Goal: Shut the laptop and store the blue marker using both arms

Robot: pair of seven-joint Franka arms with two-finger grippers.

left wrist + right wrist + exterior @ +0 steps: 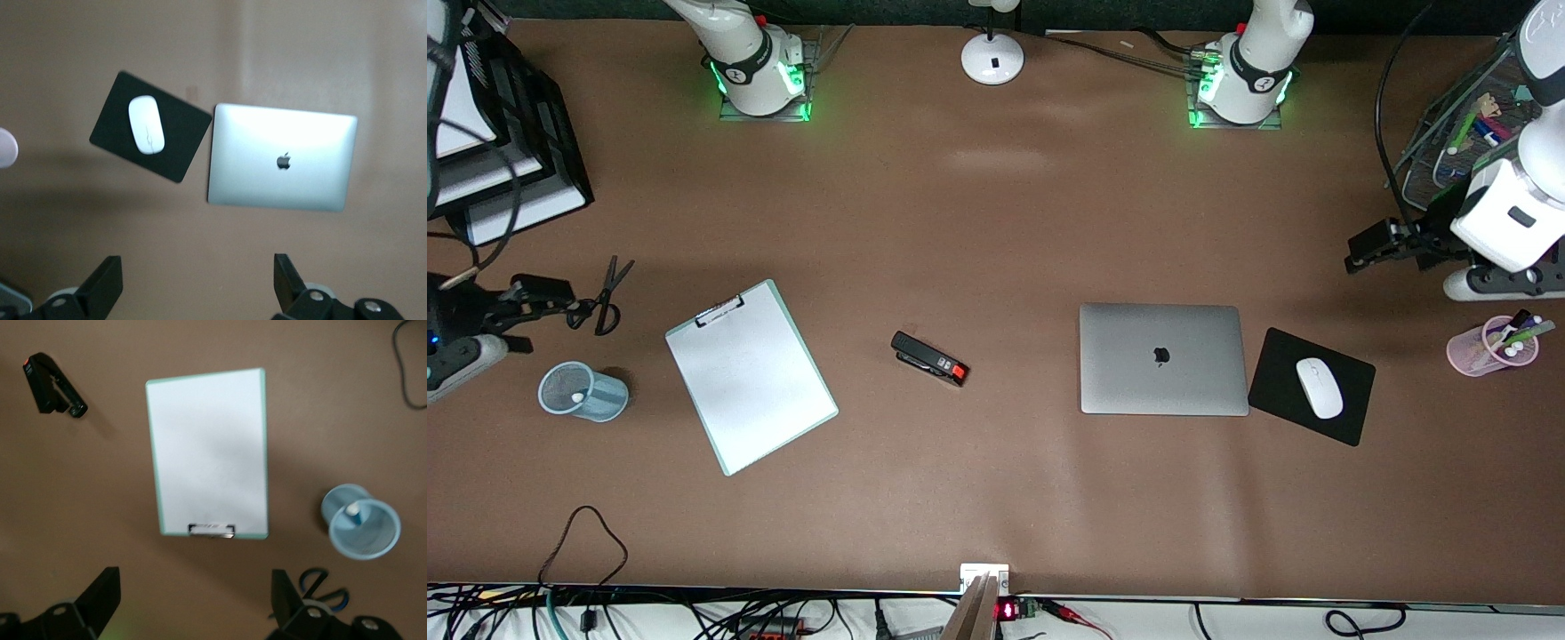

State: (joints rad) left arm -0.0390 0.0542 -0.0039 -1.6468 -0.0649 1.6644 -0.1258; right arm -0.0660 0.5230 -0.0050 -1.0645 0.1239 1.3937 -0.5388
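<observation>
The silver-grey laptop [1163, 358] lies closed on the table, apple logo up; it also shows in the left wrist view [280, 160]. A white tip with a bit of blue, probably the blue marker [353, 510], shows inside the light-blue mesh cup [583, 392] at the right arm's end. My left gripper [1362, 253] is open and empty, up over the table at the left arm's end; its own view [198, 267] shows bare table between the fingers. My right gripper [525, 307] is open and empty over the table beside the scissors [607, 293], as its own view [197, 583] shows.
A black mouse pad [1280, 378] with a white mouse [1319, 388] lies beside the laptop. A pink cup of pens [1492, 347] and a mesh tray [1440, 151] stand at the left arm's end. A stapler [929, 358] and a clipboard [751, 374] lie mid-table.
</observation>
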